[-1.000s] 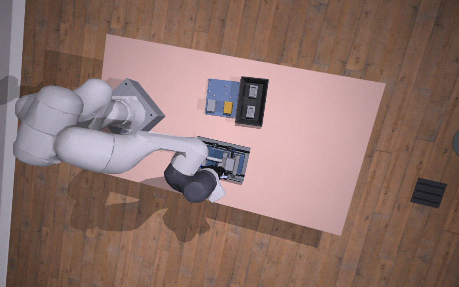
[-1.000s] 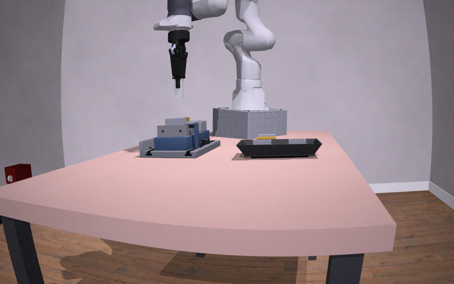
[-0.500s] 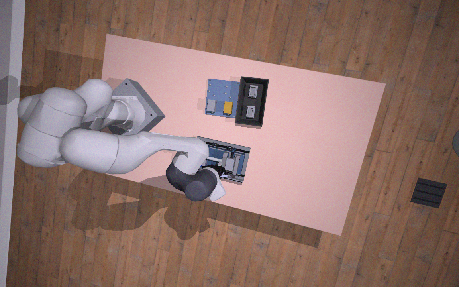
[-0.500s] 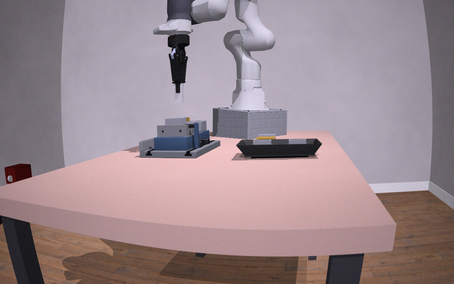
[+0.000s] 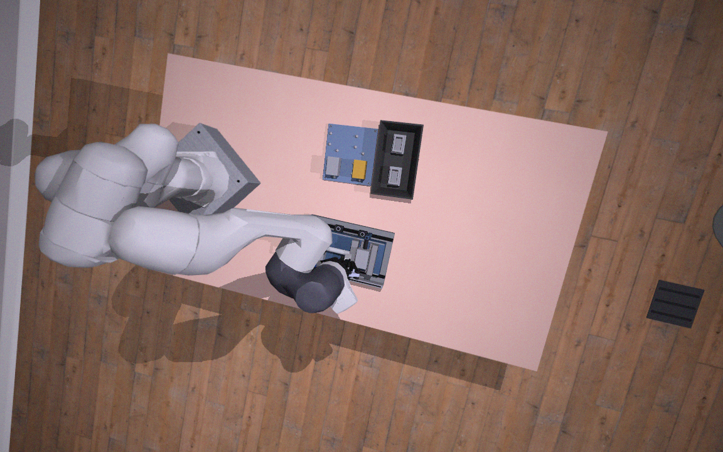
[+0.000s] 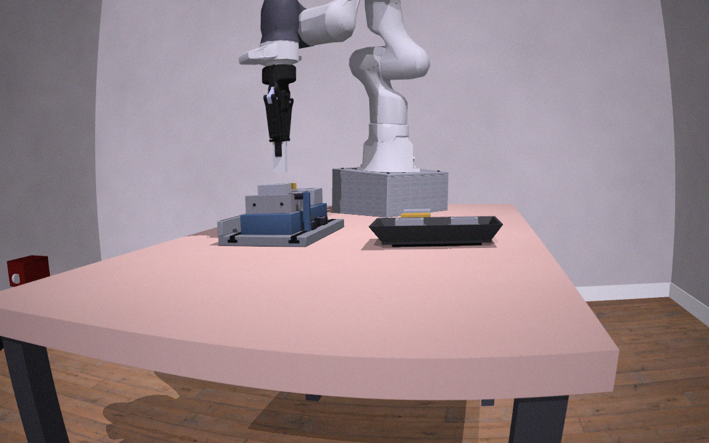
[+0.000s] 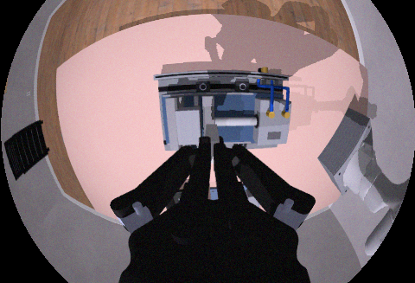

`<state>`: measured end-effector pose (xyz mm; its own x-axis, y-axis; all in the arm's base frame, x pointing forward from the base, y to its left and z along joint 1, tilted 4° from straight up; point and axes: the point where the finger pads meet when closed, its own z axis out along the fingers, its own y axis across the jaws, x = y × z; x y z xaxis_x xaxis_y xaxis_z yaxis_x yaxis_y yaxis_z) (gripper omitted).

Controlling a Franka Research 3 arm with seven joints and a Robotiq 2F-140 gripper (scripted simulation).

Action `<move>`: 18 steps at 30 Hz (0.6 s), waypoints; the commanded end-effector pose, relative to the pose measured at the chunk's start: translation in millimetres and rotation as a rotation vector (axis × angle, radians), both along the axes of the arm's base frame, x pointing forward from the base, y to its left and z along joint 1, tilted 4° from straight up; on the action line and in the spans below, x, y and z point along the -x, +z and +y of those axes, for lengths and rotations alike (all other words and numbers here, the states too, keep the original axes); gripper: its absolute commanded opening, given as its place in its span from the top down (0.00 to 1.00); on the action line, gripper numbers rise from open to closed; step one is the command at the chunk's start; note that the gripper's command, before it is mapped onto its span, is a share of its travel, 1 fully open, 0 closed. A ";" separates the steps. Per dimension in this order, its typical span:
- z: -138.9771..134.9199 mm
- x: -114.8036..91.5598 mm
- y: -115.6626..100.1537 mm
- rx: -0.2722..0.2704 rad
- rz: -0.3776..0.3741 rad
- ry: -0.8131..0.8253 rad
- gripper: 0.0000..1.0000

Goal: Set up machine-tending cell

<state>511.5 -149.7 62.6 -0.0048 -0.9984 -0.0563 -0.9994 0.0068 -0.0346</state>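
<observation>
Blue hoses wrist-only | brass blank top | jaws shut
</observation>
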 end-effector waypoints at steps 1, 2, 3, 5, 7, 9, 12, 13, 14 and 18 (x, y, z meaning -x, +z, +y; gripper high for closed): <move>0.2 -2.7 -2.7 0.001 -0.010 0.004 1.00; 0.3 -2.7 -4.3 0.001 -0.010 0.004 1.00; 0.3 -2.7 -5.9 0.001 -0.010 0.004 1.00; 0.4 -2.8 -8.7 0.001 -0.010 0.004 1.00; 0.5 -2.8 -11.2 0.001 -0.010 0.004 1.00; 0.6 -2.9 -13.4 0.001 -0.010 0.004 1.00; 0.6 -2.9 -16.0 0.001 -0.010 0.004 1.00; 0.7 -2.9 -16.7 0.001 -0.010 0.004 1.00; 0.7 -3.0 -17.3 0.001 -0.010 0.004 1.00; 0.7 -3.0 -18.2 0.001 -0.010 0.004 1.00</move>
<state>513.7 -149.1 45.6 -0.0032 -0.9985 -0.0546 -0.9992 0.0054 -0.0397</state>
